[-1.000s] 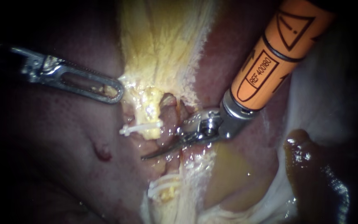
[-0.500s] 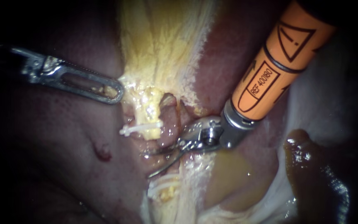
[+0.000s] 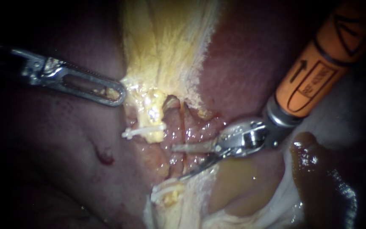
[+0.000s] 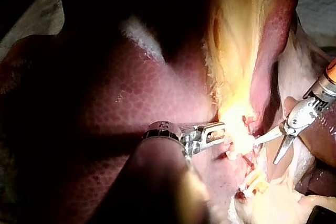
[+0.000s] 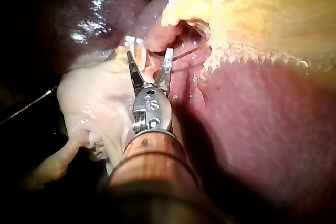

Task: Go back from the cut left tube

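Draw the right instrument (image 3: 177, 163) straight back along its shaft toward the upper right of the frame, blade jaws spread and empty, so the tips clear the cut left tube (image 3: 154, 116). That tube lies at centre frame with a white clip (image 3: 142, 130) across its stump. Hold the left instrument (image 3: 117, 93) steady, jaws pinching the yellow tissue (image 3: 166, 51); no container is in view.

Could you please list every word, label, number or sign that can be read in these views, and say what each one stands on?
Orange shaft of the right instrument: black printed marks, too blurred to read.
Left instrument: no text that I can make out.
Clip and liver: no text.
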`<state>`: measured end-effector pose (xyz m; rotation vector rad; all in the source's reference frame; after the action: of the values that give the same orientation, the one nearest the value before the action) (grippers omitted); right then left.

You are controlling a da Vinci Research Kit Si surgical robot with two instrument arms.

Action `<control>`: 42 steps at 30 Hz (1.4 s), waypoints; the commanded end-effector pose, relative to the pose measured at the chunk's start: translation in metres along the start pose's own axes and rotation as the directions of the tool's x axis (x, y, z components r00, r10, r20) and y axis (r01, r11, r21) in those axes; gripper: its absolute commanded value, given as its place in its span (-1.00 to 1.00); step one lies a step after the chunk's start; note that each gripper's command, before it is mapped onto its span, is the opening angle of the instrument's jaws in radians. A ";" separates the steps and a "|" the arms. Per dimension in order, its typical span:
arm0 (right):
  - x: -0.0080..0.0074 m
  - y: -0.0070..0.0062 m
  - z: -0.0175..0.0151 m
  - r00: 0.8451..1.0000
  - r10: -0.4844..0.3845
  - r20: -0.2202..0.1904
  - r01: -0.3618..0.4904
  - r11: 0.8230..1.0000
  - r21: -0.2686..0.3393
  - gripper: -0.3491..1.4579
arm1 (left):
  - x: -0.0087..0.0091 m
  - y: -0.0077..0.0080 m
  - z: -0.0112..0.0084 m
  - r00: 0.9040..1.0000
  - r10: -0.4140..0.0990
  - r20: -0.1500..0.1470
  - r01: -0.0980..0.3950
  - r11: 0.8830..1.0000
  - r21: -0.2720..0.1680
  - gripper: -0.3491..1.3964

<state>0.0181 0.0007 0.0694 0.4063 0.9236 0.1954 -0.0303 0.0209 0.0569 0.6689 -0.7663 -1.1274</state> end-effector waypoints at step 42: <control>0.0002 0.0024 -0.0114 0.996 -0.076 0.056 0.080 0.994 -0.069 0.99 | -0.0004 0.0005 0.0081 1.000 -0.004 -0.006 0.004 1.000 0.007 -1.00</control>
<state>0.0090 0.0058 0.0641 0.3084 0.8758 0.1447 -0.0367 0.0207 0.0620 0.6787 -0.7642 -1.1267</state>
